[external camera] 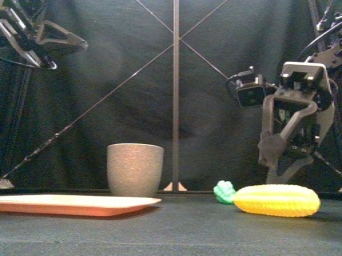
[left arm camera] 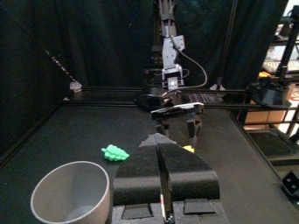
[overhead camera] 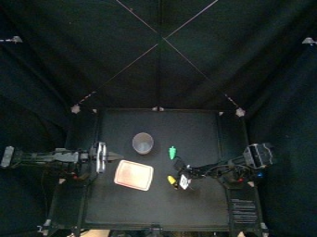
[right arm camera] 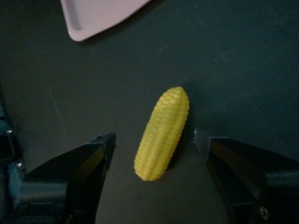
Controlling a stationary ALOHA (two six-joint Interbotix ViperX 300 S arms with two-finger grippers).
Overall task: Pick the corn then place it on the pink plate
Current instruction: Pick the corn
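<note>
The corn (right arm camera: 163, 133) is lying on the desk (right arm camera: 239, 61) near the pink plate (external camera: 80, 205). We are hovering our right hand (right arm camera: 158, 147) above, jaws apart astride its middle. It looks light, stiff, ridged; mid-length seems the best hold. Our left hand (left arm camera: 163, 147) is resting, jaws together.

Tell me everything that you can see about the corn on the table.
The corn is a yellow toy cob, plastic by its look, with moulded rows of kernels and rounded ends, one narrower. It lies whole on its side on the black table, beside a small green toy and close to the pink plate. The right gripper hangs above it, open, one jaw on each side; neither jaw seems to touch it.
</note>
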